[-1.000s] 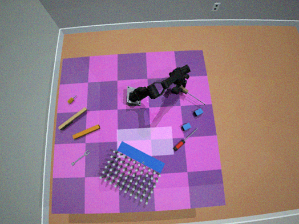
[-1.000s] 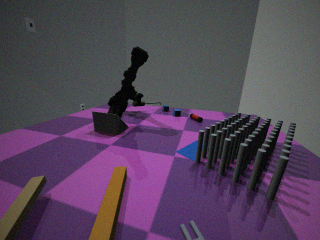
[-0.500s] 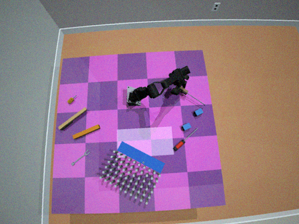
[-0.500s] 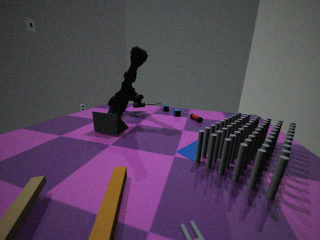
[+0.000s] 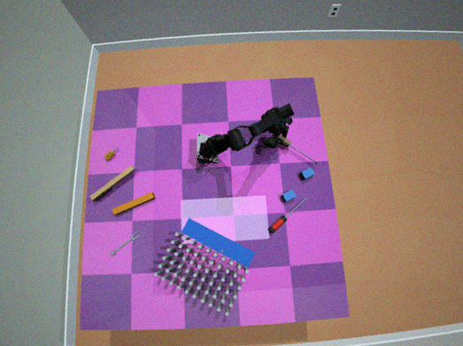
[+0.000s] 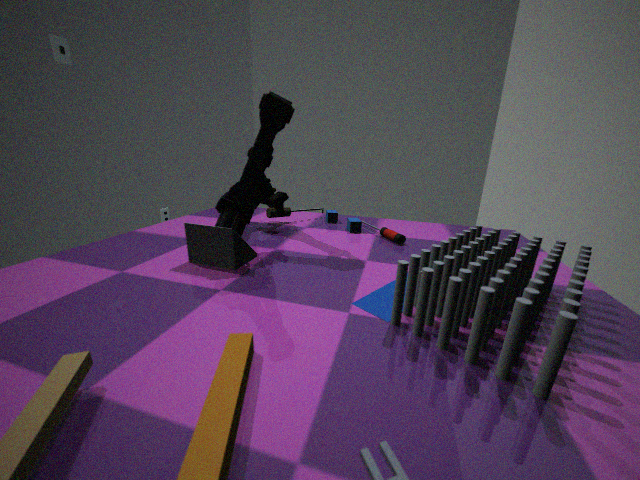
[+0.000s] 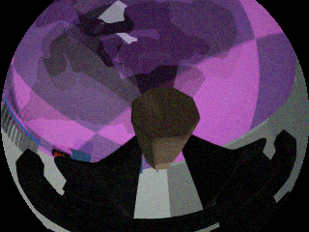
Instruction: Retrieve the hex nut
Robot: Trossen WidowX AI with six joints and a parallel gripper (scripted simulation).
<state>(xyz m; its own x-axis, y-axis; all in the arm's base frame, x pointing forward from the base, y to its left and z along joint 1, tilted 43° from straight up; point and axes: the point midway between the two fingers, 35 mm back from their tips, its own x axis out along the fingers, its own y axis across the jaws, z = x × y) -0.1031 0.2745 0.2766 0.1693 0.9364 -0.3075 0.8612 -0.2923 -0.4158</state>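
My gripper (image 5: 279, 139) (image 6: 279, 207) (image 7: 160, 137) is shut on the wooden handle of a hook tool (image 5: 300, 152) (image 6: 306, 210) (image 7: 165, 113). In the exterior view the tool is raised above the mat, its thin shaft about level, with a short bent tip. The tool is well away from the grey standing spacers (image 5: 225, 313) (image 6: 515, 335), which all look upright. The blue taped strip (image 5: 216, 240) (image 6: 379, 302) lies along their front. A tiny grey speck, possibly the nut (image 5: 222, 250), shows at the strip's spacer-side edge; it is too small to be sure.
Two blue blocks (image 5: 307, 173) (image 5: 288, 195) and a red screwdriver (image 5: 277, 224) (image 6: 392, 236) lie between the tool and the field. On the other side lie a tan bar (image 5: 112, 183), an orange bar (image 5: 133, 203), a wrench (image 5: 124, 244) and a small yellow-handled tool (image 5: 109, 155).
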